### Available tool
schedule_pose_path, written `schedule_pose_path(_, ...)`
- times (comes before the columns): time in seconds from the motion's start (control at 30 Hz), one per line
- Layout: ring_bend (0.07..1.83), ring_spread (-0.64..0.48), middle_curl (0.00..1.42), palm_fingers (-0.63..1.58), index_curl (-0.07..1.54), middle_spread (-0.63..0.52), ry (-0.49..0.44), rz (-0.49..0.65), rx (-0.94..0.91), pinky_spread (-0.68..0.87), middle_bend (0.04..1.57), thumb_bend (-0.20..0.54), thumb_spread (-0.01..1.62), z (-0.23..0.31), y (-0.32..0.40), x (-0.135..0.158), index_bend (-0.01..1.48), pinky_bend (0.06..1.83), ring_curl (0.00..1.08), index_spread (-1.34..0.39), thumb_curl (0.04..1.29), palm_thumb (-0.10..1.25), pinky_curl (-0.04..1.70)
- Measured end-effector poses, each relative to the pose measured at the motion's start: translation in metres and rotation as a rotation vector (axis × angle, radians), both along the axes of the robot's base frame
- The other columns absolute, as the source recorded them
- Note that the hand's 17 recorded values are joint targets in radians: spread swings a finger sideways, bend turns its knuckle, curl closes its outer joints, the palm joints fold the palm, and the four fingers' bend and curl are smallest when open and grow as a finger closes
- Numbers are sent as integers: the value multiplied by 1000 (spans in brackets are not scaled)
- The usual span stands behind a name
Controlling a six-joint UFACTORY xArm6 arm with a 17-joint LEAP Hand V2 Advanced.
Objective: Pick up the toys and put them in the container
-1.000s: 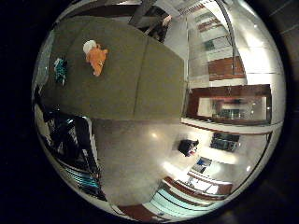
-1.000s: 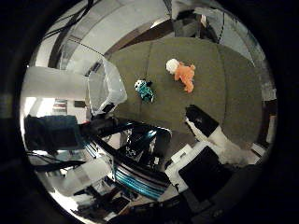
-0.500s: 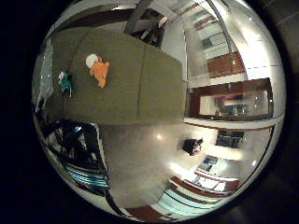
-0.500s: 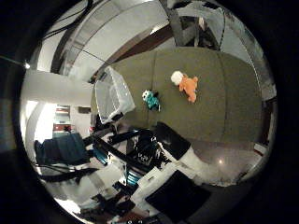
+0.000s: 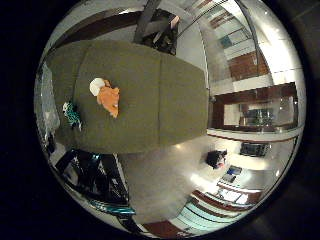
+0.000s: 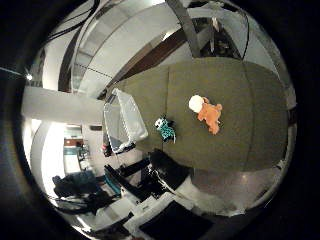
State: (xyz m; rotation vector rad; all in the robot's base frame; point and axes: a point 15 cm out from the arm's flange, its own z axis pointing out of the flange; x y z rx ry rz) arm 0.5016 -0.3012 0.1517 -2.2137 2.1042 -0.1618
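Observation:
An orange plush toy with a white head (image 6: 209,112) lies on the olive-green table (image 6: 250,115). A small teal toy (image 6: 165,129) lies beside it, nearer the clear plastic container (image 6: 122,122) that stands at the table's end. My right hand (image 6: 175,185) is well above the table, far from both toys. One black-tipped finger (image 6: 164,164) reaches out fairly straight and holds nothing. The little finger side view also shows the orange toy (image 5: 107,97) and the teal toy (image 5: 72,114).
Dark frames and teal-edged equipment (image 5: 95,175) stand on the floor beside the table's near edge. A small dark object (image 5: 216,158) sits on the pale floor. Wooden cabinets (image 5: 255,112) line the far wall.
Both views have shifted as the hand moved, so the table and toys now sit more centrally. The toys and container keep their places on the table.

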Motion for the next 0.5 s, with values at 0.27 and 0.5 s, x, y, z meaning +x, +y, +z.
schedule_pose_path(0.27, 215, 193, 313, 129, 300, 90, 80, -16, 49, 354, 192, -24, 1061, -91, 4, 31, 173, 415, 249, -299, 284, 416, 151)
schedule_pose_path(0.5, 219, 193, 312, 123, 300, 98, 140, -12, 73, 355, 192, -26, 1053, -156, 12, 42, 171, 417, 255, -296, 281, 403, 149)
